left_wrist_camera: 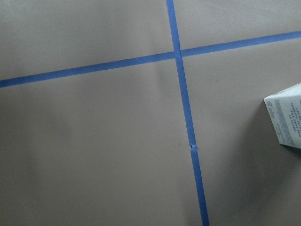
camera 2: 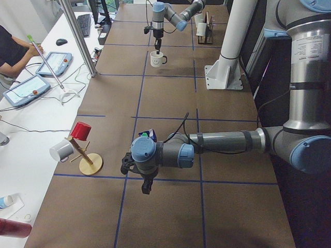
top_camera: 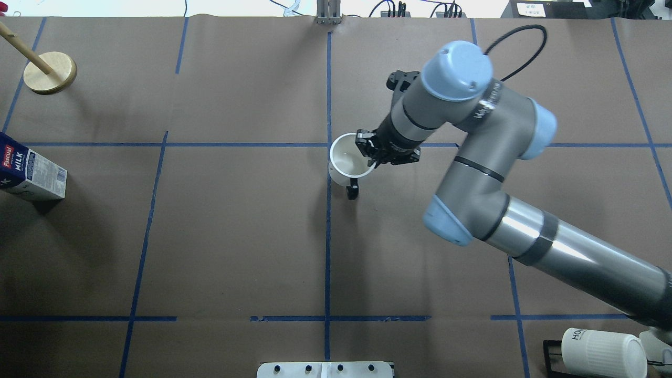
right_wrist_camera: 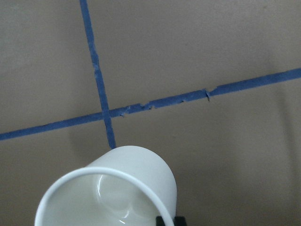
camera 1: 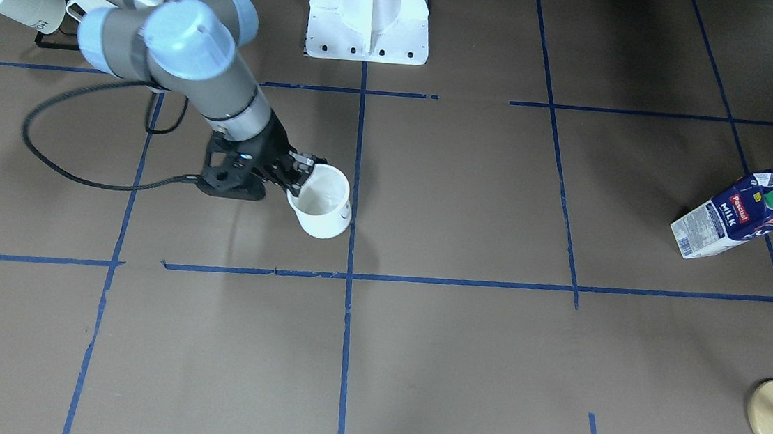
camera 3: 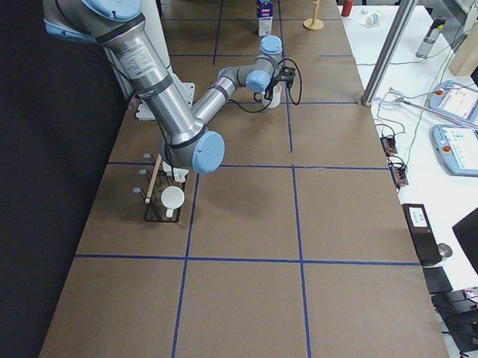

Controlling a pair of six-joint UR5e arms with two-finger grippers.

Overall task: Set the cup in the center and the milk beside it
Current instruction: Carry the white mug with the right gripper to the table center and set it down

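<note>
The right gripper [top_camera: 374, 152] has its jaws clamped on the rim of the cup [top_camera: 344, 165]. The cup is upright, mouth up, with its handle toward the robot, just beside the center [top_camera: 328, 144]. The right arm reaches forward, elbow bent and wrist pointing down. The milk [top_camera: 31, 176] stands well apart. The left gripper [camera 2: 146, 187] hangs low, and its jaws cannot be judged.

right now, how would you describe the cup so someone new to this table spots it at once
Find the long blue tape line down the middle of the brown table. Beside it the right gripper pinches the rim of the cup. Unlike the ribbed mug, it is smooth, with a black handle.
</note>
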